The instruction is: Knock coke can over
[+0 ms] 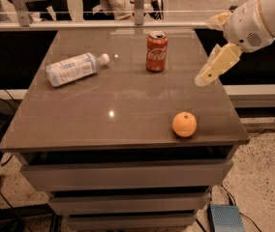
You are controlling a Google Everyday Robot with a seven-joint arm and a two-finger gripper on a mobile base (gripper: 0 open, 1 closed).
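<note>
The red coke can (157,51) stands upright at the back middle of the brown table (103,100). My gripper (215,63) hangs over the table's right edge, to the right of the can and a little nearer the front, about a can's height away from it. It points down and to the left and touches nothing. My white arm (261,21) comes in from the upper right.
A clear plastic bottle (74,68) lies on its side at the back left. An orange (184,124) sits near the front right edge. A glass rail (103,18) runs behind the table. Drawers lie below the top.
</note>
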